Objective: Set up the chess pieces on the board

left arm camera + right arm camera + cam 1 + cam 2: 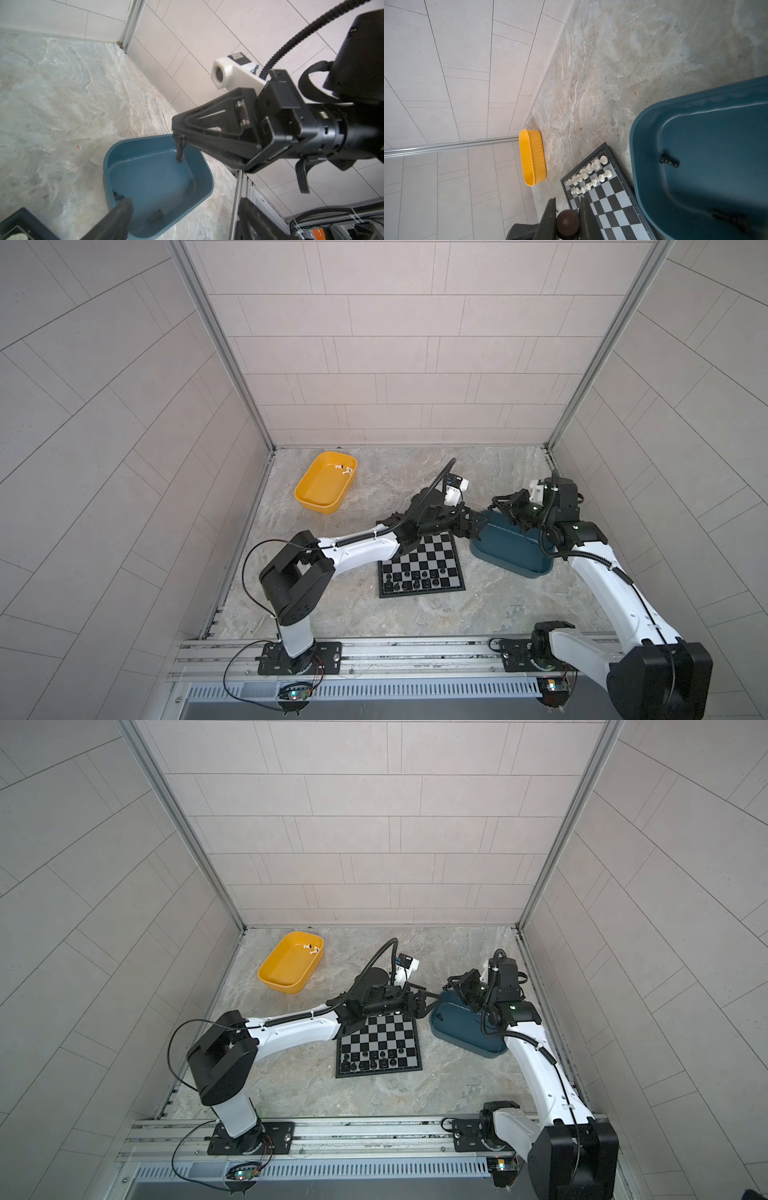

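The board (446, 549) lies mid-table. Black chess pieces (415, 577) stand on its two near rows. White ones (588, 175) fill its far rows, mostly hidden under my left arm in both top views. My right gripper (175, 134) hovers over the teal tray (149, 176), shut on a black chess piece (180, 149) that hangs from its tips. The piece's round base (568, 223) shows between the fingers. My left gripper (185, 220) reaches past the board's far right corner to the tray's edge. It is open and empty, above a black piece (155, 216) lying in the tray.
Another black piece (118, 196) lies in the teal tray (507, 549). The yellow tray (320, 489) at the back left holds a few white pieces (343, 469). The two grippers are close together over the teal tray. Tiled walls close in the table on three sides.
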